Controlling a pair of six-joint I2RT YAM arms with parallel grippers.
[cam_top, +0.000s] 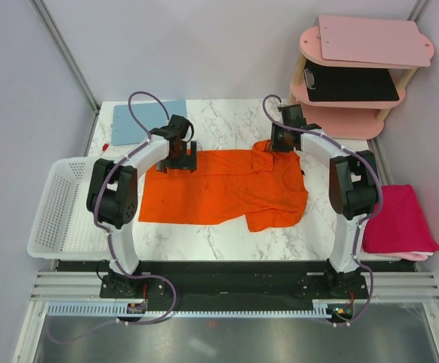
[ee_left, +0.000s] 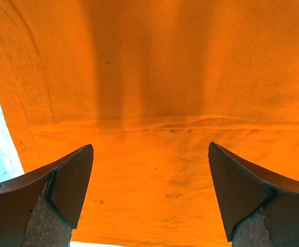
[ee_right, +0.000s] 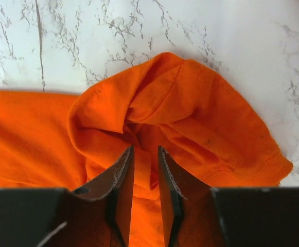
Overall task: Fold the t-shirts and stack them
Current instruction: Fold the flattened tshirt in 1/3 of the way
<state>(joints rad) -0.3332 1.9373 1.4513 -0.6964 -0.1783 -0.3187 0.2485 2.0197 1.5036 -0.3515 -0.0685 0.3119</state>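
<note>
The orange t-shirt (cam_top: 227, 189) lies spread on the marble table, its right sleeve end bunched. My left gripper (cam_top: 180, 157) hovers over the shirt's far left corner. In the left wrist view its jaws (ee_left: 150, 154) stand wide open with flat orange cloth (ee_left: 154, 77) below them. My right gripper (cam_top: 282, 144) is at the shirt's far right shoulder. In the right wrist view its jaws (ee_right: 145, 154) are nearly together, closing over the bunched orange cloth (ee_right: 190, 113). The magenta-pink t-shirt (cam_top: 397, 219) lies folded at the table's right edge.
A white basket (cam_top: 57, 208) hangs off the table's left side. A light-blue clipboard (cam_top: 140, 121) lies at the far left. A pink shelf unit (cam_top: 355, 121) stands at the far right, with a pale pink board (cam_top: 374, 39) on top and a dark tray inside.
</note>
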